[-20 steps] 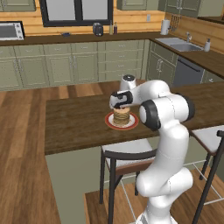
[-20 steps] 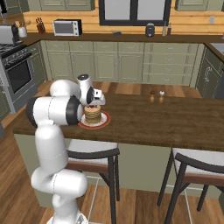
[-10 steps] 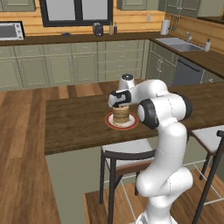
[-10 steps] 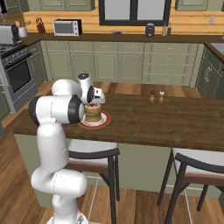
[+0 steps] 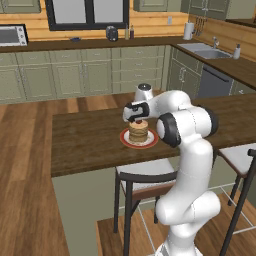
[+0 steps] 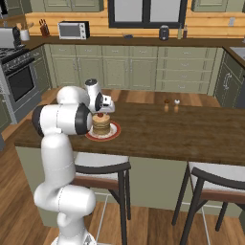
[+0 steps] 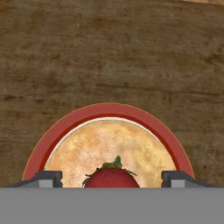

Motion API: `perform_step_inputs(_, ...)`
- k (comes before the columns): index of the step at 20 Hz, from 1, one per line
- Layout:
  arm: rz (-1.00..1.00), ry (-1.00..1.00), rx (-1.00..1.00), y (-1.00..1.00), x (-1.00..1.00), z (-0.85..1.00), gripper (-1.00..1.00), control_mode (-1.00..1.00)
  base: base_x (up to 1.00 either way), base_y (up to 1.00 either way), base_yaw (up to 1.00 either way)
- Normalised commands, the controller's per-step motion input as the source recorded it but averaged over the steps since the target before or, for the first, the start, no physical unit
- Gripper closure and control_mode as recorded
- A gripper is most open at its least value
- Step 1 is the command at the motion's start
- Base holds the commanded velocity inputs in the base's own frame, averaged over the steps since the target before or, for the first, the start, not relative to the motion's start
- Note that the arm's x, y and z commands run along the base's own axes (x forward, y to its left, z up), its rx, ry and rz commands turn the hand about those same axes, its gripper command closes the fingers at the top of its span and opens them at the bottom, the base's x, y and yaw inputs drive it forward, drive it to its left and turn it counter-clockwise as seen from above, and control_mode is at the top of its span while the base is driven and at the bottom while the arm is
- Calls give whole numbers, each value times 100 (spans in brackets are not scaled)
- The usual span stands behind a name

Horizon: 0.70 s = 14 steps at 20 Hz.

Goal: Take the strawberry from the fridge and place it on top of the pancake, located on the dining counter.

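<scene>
The dining counter (image 5: 85, 140) is dark-brown wood with visible grain, on a pale base, with black-legged stools (image 6: 103, 167) tucked below; grey-green cabinets and a microwave (image 6: 72, 30) line the far wall; the arm bends over from the base, elbow high, with its hand pointing down on the pancake (image 5: 138, 131); the gripper (image 7: 111, 179) is spread, its fingertips (image 7: 46, 178) at nine and three o'clock of the strawberry (image 7: 112, 177), apart from it; the strawberry rests on top of the pancake on the red-rimmed plate (image 7: 65, 127), green leaves toward twelve o'clock in the hand view; its long axis cannot be told.
</scene>
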Motion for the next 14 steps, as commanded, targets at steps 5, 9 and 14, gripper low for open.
perform_step_inputs(5,0,0,0,0,0,-3,-100,-100,0,0,0)
perform_step_inputs(9,0,0,0,-2,-11,24,-100,-100,0,0,0)
perform_step_inputs(14,-2,-6,5,-27,-97,62,-100,-100,0,0,0)
